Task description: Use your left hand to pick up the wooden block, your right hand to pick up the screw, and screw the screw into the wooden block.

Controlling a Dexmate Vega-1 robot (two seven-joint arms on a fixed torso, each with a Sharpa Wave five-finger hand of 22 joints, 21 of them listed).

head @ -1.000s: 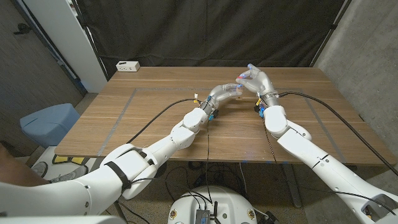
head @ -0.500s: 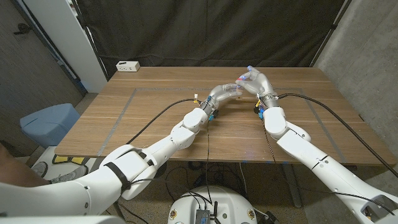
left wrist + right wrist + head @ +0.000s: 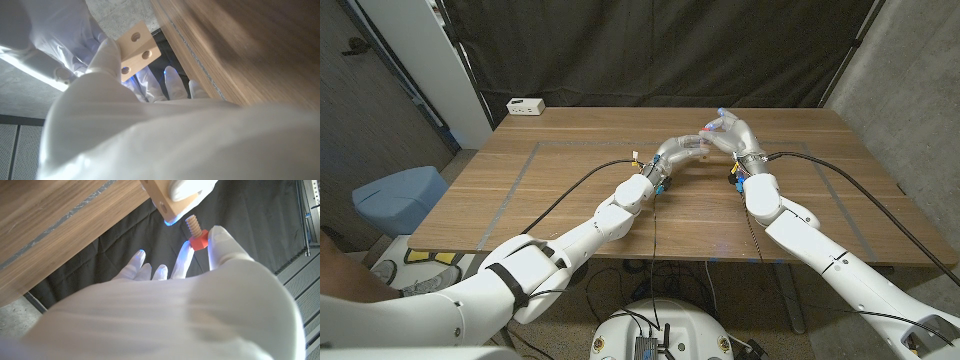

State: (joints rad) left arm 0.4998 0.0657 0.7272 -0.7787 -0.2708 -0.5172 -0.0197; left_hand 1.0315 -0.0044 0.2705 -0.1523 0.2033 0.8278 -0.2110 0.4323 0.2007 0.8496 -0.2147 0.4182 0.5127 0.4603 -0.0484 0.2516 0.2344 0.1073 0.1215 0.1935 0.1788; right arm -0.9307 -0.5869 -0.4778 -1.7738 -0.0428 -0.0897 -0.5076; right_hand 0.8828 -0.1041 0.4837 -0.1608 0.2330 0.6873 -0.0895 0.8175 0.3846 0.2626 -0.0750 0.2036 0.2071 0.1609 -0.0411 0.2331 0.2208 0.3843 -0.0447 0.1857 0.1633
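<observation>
Both my hands met over the far middle of the table (image 3: pixel 570 190). My left hand (image 3: pixel 107 55) gripped the wooden block (image 3: pixel 137 47), holes facing out. My right hand (image 3: pixel 210 245) pinched the screw (image 3: pixel 196 234), tip just beside the block, ready to go in.

You've got a wooden bench (image 3: pixel 570 175) with faint tape lines (image 3: pixel 520 170) marking a rectangle on its top. A white power strip (image 3: pixel 525 105) sits at the bench's far left corner, near the edge. Black cables (image 3: pixel 575 185) run over the benchtop on both sides. A black curtain (image 3: pixel 650 50) hangs behind the bench. A white panel (image 3: pixel 430 60) leans at the far left, next to a grey wall. A light blue bin (image 3: pixel 395 195) stands on the floor left of the bench. Grey wall (image 3: pixel 910 90) on the right. More cables (image 3: pixel 670 270) lie on the floor under the bench's near edge.
</observation>
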